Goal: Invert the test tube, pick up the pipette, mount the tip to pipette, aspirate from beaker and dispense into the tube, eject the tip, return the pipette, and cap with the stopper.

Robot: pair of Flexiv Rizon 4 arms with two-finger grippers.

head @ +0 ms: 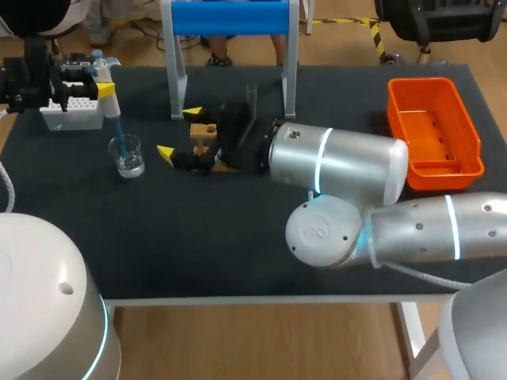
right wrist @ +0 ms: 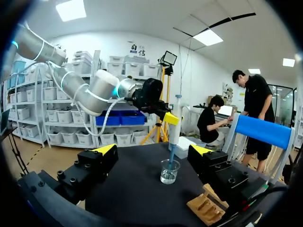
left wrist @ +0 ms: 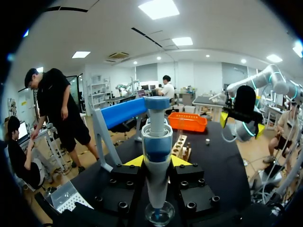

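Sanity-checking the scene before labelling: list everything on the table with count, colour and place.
pipette: 1, white and blue, held upright, tip down in the beaker
beaker: 1, clear, table's left side
perforated box: 1, white, far left, behind the beaker
stand: 1, blue bar on pale legs, rear middle
test tube: 1, clear, upright by the stand's leg
rack: 1, wooden, centre
basket: 1, orange, right side
table: 1, black
left pincer: yellow tips, shut on the pipette
right pincer: yellow tips, open, beside the rack
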